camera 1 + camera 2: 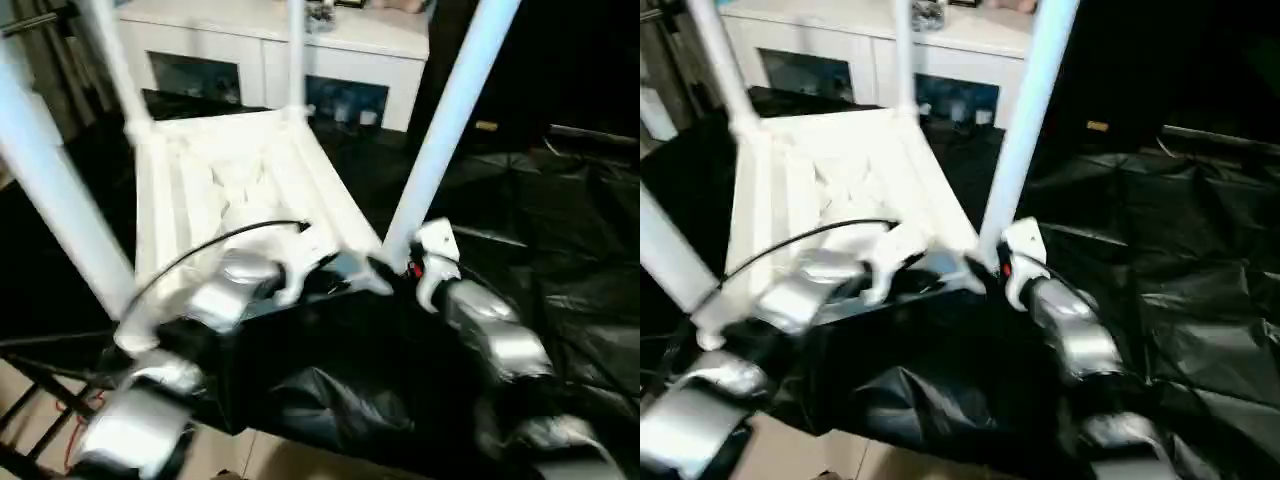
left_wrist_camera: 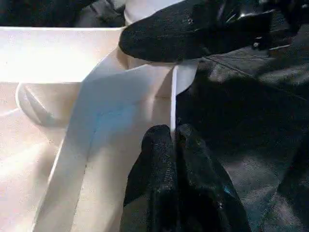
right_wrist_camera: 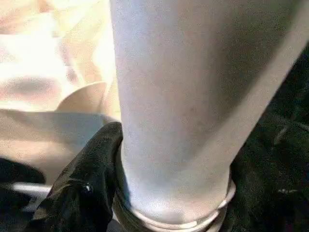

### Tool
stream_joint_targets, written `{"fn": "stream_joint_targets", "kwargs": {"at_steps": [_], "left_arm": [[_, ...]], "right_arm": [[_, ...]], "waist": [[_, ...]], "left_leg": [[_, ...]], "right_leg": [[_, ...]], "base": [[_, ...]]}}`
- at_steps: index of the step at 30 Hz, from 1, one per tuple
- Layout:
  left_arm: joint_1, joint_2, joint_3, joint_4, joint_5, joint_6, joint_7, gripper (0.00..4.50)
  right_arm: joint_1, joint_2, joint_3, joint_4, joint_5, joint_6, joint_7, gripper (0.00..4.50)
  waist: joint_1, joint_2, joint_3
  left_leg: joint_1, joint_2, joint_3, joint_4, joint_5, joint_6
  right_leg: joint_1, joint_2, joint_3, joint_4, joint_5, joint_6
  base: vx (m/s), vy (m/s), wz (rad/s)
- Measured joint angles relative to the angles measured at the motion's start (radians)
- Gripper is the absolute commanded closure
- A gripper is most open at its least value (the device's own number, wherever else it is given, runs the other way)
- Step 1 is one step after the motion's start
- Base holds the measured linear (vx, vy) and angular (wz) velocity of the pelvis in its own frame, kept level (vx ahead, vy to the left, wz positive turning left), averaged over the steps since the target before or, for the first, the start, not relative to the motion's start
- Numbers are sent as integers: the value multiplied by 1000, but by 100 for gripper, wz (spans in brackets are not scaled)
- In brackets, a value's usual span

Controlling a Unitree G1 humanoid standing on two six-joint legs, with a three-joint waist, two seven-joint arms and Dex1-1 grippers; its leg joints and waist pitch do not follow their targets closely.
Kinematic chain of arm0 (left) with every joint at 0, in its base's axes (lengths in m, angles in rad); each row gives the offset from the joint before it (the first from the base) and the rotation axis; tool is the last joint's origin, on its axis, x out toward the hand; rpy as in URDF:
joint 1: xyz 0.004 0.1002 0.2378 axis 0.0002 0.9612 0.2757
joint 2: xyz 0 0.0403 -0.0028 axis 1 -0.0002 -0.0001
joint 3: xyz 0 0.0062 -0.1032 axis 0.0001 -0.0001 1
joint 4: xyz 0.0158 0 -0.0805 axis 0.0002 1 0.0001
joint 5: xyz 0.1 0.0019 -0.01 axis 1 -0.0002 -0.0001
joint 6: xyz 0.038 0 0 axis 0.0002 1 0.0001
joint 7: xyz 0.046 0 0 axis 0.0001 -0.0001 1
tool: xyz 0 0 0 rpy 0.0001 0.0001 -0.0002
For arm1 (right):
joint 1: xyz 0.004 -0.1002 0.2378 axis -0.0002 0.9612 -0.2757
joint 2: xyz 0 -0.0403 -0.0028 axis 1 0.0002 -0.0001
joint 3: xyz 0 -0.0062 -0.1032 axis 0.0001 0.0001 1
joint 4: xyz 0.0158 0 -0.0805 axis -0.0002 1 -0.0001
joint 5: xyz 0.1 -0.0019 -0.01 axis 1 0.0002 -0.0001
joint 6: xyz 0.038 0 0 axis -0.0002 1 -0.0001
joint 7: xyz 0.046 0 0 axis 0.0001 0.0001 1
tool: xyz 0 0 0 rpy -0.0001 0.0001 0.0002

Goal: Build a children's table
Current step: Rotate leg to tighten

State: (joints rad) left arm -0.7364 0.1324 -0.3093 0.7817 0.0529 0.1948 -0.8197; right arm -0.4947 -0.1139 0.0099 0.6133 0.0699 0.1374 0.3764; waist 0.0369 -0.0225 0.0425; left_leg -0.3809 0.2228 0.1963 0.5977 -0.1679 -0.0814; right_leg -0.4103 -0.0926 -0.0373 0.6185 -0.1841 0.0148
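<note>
Four white legs stand up from the upturned children's table (image 1: 235,175) on black sheeting (image 1: 560,250). Left pincer (image 2: 173,145) pinches its near rim shut; right pincer (image 3: 159,193) clasps the near-right leg (image 1: 445,130) (at its base).

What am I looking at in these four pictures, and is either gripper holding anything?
You are seeing through a two-armed robot. Two pictures come from its head, looking down over its silver forearms; the other two come from its wrists. The white children's table lies upside down on a surface covered in black sheeting, with four legs pointing up. The left gripper is shut on the thin table rim. The right gripper wraps around the base of the near right leg.
</note>
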Motion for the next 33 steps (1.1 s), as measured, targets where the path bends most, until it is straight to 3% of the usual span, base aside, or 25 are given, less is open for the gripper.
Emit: {"fn": "stream_joint_targets", "kwargs": {"at_steps": [1, 9, 14, 21, 22, 25, 33], "left_arm": [[0, 0, 1, 2, 1, -2, -1, 450], [9, 39, 8, 4, -14, -58, -111, 450], [38, 108, 8, -36, -49, -89, -267, 450], [63, 178, 4, -68, -75, -109, -445, 450], [65, 187, 1, -69, -80, -111, -468, 450], [69, 203, -7, -71, -90, -115, -525, 450], [71, 214, -14, -80, -93, -115, -569, 450]], "right_arm": [[0, 0, 0, 2, -1, -6, 1, 122], [5, -54, 8, -5, 42, -7, 180, 60], [38, -159, 79, -52, 52, -36, 429, 60], [64, -236, 125, -126, 101, -13, 677, 60], [65, -245, 131, -135, 110, -9, 701, 87], [67, -261, 142, -151, 133, 4, 763, 94], [77, -277, 159, -181, 151, 38, 829, 172]], "waist": [[0, 1, -1], [2, 2, 0], [13, 3, 0], [30, 3, 0], [32, 3, 0], [42, 3, 0], [50, 3, 1]], "left_leg": [[0, 0, 0, -1, 0, 0], [-1, 0, -1, -4, 0, 0], [-2, 1, -1, -7, 0, 0], [-3, 2, 1, -7, 0, 1], [-3, 2, 1, -7, 0, 1], [-3, 2, 1, -7, 0, 1], [-3, 2, 1, -7, 0, 1]], "right_leg": [[1, 0, -1, -2, 0, 0], [2, 0, -2, -6, 5, -5], [1, 0, -3, -7, 4, -4], [0, 0, -2, -9, 3, -4], [0, 0, -2, -9, 3, -4], [0, 0, -2, -8, 3, -4], [0, 0, -2, -8, 3, -4]], "base": [[0, 0, 0], [0, 0, 0], [0, 0, 0], [0, 0, 0], [0, 0, 0], [0, 0, 0], [0, 0, 0]]}}
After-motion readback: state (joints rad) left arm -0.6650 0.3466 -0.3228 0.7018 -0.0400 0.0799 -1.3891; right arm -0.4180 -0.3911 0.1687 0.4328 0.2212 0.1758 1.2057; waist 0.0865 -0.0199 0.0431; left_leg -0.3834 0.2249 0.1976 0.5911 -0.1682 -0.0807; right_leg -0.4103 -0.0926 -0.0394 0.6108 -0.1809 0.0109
